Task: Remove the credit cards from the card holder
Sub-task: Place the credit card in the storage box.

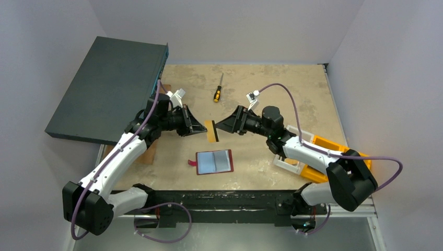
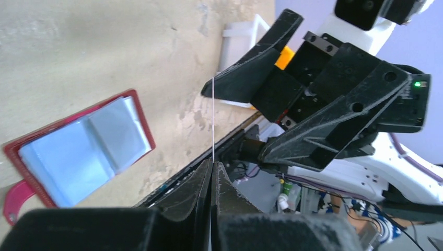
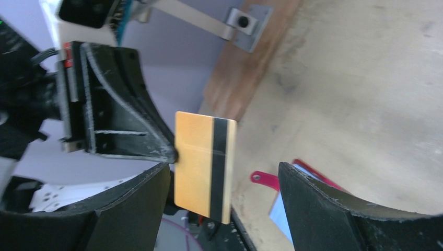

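A gold credit card (image 3: 203, 164) with a black magnetic stripe is held in the air above the table (image 1: 271, 89), pinched at one long edge by the fully closed left gripper (image 2: 212, 172). In the left wrist view the card is seen edge-on as a thin upright line. The right gripper (image 3: 224, 171) faces it with its jaws spread wide. The card stands between them, nearer one finger (image 3: 141, 204) than the other, and is gripped by neither. The card holder (image 1: 214, 161) lies open and flat on the table below and nearer the arm bases, its clear sleeves facing up and its red tab (image 1: 191, 163) sticking out on the left. Whether another card sits in those pale sleeves cannot be told from these views.

The step in hand is judged to be a pass of the card between the two grippers, or a parting just after one. Either way, the left pinch is best kept firm and the wrist steady, since so thin a card can swivel in a grip taken at one edge. If the card is to be taken by the right gripper, it should first be centred between the jaws and clamped across its flat faces before the left pinch is loosened. If the right arm is to be drawn away instead, a straight path back along its own axis is advised, so that the nearer finger is not dragged across the card. The card is then best laid flat well apart from the holder.
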You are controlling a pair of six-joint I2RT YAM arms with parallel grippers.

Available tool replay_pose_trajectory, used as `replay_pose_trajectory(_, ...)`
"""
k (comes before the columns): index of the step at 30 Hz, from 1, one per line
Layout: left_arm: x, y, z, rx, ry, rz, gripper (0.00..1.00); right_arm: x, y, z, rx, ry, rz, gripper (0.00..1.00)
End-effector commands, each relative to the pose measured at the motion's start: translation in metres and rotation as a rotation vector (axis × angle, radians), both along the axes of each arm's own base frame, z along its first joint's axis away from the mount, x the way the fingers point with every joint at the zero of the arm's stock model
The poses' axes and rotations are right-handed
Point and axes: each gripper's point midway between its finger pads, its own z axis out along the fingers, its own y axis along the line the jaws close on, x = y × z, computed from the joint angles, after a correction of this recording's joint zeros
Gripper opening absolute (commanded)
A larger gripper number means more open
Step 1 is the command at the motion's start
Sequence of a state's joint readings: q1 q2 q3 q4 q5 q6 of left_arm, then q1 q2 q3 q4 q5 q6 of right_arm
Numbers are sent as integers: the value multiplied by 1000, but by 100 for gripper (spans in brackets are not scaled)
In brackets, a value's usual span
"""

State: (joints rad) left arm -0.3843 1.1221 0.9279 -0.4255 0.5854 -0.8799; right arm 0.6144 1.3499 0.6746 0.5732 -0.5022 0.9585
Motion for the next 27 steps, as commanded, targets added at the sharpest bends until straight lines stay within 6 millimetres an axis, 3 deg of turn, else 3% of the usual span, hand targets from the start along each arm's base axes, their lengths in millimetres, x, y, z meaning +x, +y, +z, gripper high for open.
replay_pose_trajectory(1, 6, -15, 45, -146, -75, -72, 0, -13, 11, 34, 147, -46, 113, 75)
replay_pose_trajectory(7, 7, -19, 49, -179, -75, -103, 0, -13, 16, 36, 202, -13, 146, 67)
replay_pose_trajectory(13, 6, -17, 42, -150, -63, -112, 0, -12, 16, 40, 230, -1, 140, 31)
replay_pose_trajectory(15, 6, -15, 38, -128, -56, -114, 0, -11, 15, 39, 222, 3, 131, 7)
replay_pose_trajectory(16, 6, -15, 37, -118, -57, -119, 0, -11, 15, 38, 214, 4, 126, 0)
replay_pose_trajectory(17, 6, -14, 35, -107, -56, -123, 0, -10, 14, 37, 207, 4, 121, 0)
replay_pose_trajectory(19, 5, -12, 34, -79, -63, -123, 12, -9, 14, 33, 187, 9, 107, 0)
replay_pose_trajectory(25, 4, -1, 27, 14, -83, -115, 63, 6, 2, 23, 60, 19, -16, 0)
replay_pose_trajectory(27, 3, 3, 22, 57, -87, -111, 72, 13, -8, 16, -32, 23, -88, 0)
